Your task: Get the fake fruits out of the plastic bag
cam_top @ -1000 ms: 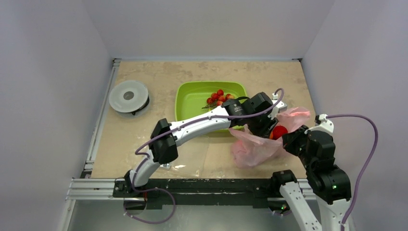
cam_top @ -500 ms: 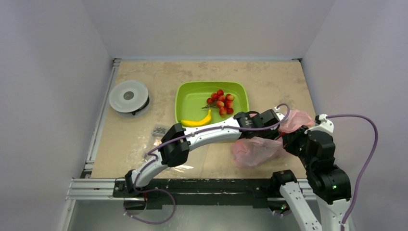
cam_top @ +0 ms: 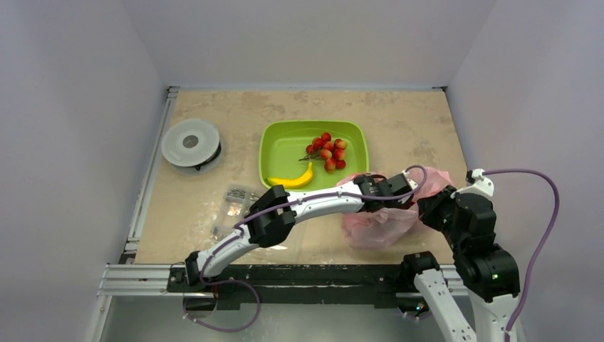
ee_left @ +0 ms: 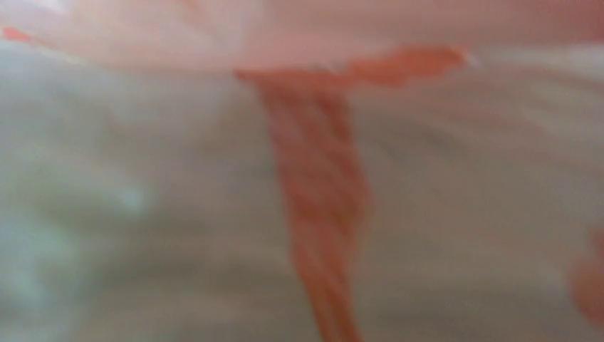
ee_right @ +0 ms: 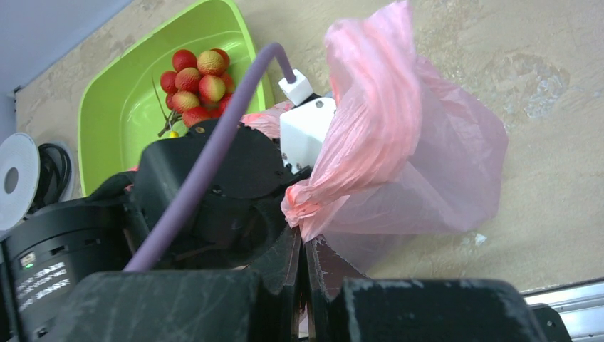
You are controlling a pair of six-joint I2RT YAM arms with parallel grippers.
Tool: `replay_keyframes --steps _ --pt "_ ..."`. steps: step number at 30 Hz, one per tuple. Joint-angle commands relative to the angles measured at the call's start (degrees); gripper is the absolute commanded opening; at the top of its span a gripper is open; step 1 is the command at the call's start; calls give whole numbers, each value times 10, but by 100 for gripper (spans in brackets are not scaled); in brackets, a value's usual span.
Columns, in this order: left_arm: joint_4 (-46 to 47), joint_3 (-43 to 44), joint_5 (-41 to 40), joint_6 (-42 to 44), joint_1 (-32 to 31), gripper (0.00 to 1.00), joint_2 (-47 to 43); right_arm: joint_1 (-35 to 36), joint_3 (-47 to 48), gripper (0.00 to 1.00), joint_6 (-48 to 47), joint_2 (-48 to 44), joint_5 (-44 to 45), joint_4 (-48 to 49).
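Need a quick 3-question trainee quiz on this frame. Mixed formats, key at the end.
1. True or false: the banana lies inside the green tray.
2. Pick one: what is the right gripper pinching? A) the plastic bag B) the berry cluster C) the white spool
3. Short answer: which arm stretches across the table to the bag?

Key: 1. True. 2. A, a bunched fold of the bag sits between its closed fingers. 3. The left arm. Its wrist is over the bag, and its fingers cannot be seen.
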Motion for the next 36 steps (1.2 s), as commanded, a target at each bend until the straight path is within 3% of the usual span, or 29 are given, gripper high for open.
replay_keyframes --steps 1,7,12,19,24,29,33,36 --pt "5 10 -8 -16 -8 76 22 0 11 0 -6 3 3 10" --pt "7 11 -14 -1 -9 69 40 -1 7 0 -5 1 0 8" --pt "28 9 -11 24 -4 43 3 0 4 0 -5 -1 1 11" --pt "107 -57 89 -8 24 23 -114 0 1 0 -4 -4 3 10" --pt "170 -91 213 -44 54 9 -184 0 -8 0 -2 -7 2 12" --pt "172 -110 301 -44 86 6 -244 0 -8 0 -1 -6 -2 16" --pt "135 -154 272 22 103 7 -320 0 -5 0 -1 -5 -1 16" --pt "116 -192 203 75 120 7 -386 0 -10 0 0 -6 -3 18"
